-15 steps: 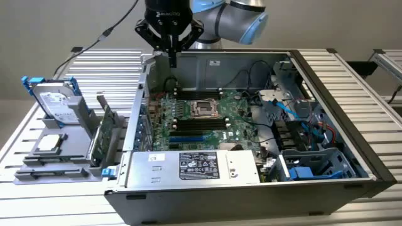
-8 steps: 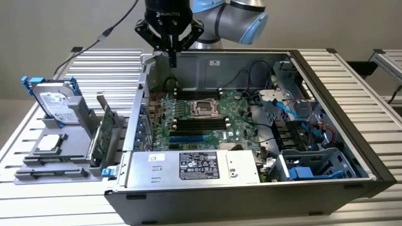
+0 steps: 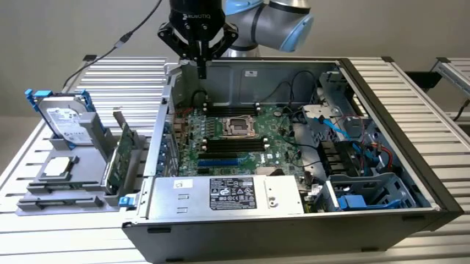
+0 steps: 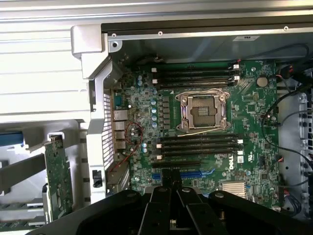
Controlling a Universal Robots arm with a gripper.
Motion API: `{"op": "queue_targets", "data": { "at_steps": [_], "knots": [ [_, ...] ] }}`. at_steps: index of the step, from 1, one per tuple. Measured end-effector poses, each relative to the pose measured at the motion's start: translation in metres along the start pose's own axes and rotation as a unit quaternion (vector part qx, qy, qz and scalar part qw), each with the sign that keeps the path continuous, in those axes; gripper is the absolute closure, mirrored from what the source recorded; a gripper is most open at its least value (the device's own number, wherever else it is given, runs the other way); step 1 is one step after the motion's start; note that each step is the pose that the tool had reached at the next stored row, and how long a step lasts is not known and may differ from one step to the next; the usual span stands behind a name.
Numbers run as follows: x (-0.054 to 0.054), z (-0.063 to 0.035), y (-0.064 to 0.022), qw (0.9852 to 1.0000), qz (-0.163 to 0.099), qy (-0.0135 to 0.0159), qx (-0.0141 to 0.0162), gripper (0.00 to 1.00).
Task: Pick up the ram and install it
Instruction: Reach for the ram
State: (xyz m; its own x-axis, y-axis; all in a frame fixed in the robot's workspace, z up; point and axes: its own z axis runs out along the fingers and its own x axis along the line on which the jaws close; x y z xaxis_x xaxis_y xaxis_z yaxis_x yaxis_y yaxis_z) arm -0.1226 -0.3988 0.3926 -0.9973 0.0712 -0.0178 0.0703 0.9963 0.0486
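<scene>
Pincer (image 3: 201, 65) closed, nothing seen betw. its tips. It hangs over open PC case (image 3: 257, 242), abt 11 o'clock of motherboard (image 3: 213, 125), near rear wall. Mem slots (image 4: 200, 144) by CPU socket (image 4: 203, 111) look empty. Ram (image 3: 123, 157) leans on edge in grey rack (image 3: 66, 187) on bench (image 3: 44, 236), 9 o'clock of case, well apart from pincer. Hard drive (image 3: 66, 118) at rack's 12 o'clock.

black hand (image 3: 202, 69) pinched shut over open computer case (image 3: 257, 240), hard drive (image 3: 65, 122) upright on grey stand (image 3: 55, 201) beside it
</scene>
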Motion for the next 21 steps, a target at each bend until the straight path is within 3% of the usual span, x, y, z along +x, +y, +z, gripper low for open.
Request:
{"op": "queue_targets", "data": {
  "at_steps": [6,11,21],
  "knots": [
    [0.025,0.0009,-0.0018,1.0,0.0,0.0097,0.0006,0.89],
    [0.045,0.0028,-0.0034,0.9998,0.001,0.0202,0.0015,0.89],
    [0.09,0.0075,-0.0127,0.9998,0.001,0.0209,0.0017,0.89]
  ]
}}
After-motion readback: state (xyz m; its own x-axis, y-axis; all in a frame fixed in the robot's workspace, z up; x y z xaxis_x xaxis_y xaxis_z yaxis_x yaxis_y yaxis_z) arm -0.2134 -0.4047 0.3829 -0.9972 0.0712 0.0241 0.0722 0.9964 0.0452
